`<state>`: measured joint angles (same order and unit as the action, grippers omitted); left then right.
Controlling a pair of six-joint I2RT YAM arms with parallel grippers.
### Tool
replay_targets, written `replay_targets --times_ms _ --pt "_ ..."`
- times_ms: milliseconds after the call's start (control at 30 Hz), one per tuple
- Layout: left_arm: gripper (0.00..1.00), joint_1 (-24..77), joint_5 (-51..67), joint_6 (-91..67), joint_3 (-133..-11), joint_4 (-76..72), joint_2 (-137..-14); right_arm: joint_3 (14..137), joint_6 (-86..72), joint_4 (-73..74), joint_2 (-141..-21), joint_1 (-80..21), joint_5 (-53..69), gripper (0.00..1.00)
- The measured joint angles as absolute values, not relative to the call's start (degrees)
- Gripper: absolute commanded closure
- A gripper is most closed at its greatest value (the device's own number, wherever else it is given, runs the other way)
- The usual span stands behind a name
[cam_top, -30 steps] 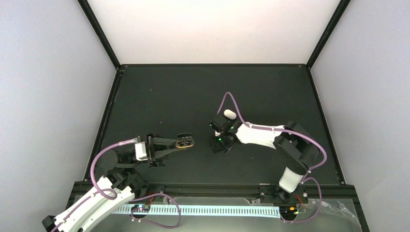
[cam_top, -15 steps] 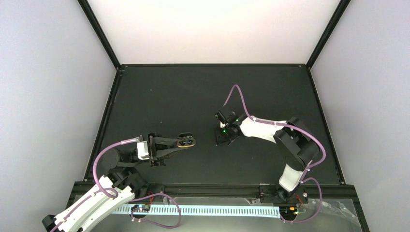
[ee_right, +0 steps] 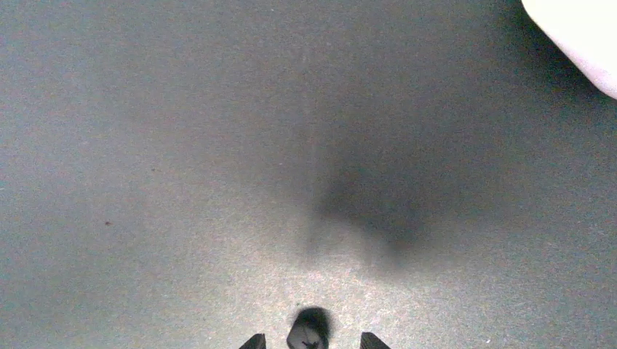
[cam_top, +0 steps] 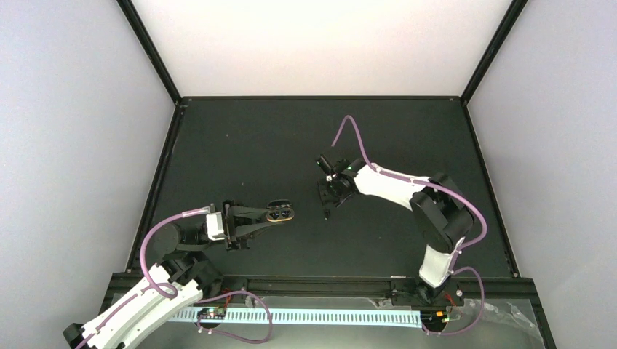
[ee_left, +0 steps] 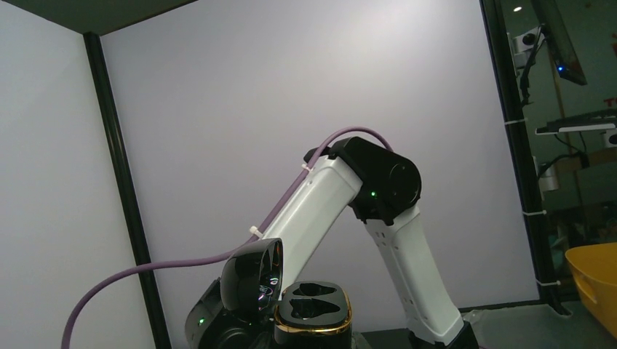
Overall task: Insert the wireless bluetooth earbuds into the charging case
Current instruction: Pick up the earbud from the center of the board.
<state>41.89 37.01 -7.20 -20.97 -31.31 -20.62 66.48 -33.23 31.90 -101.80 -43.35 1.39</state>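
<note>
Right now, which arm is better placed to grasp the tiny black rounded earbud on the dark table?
Right. The earbud lies between the right arm's open jaws; the left arm's jaws are shut on the open, gold-rimmed dark charging case.

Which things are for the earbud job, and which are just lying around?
For the job: the charging case, open, held by the left gripper; one black earbud on the table.
Just lying about: a white rounded thing at the edge of the right wrist view; a yellow bin beyond the frame.
</note>
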Motion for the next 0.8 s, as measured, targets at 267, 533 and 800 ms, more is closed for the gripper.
replay_targets --times_ms 267,533,800 --pt "0.98 41.89 36.82 -7.25 -20.97 -31.31 -20.6 69.56 -34.85 37.78 -106.63 -44.77 -2.37 0.66" --pt "0.99 41.89 36.84 -7.29 -20.97 -31.38 -19.9 72.2 -34.87 40.14 -109.6 -46.15 -4.19 0.67" --pt "0.99 41.89 36.84 -7.68 -20.97 -31.42 -19.73 72.53 -34.57 41.67 -109.93 -46.87 -5.54 0.62"
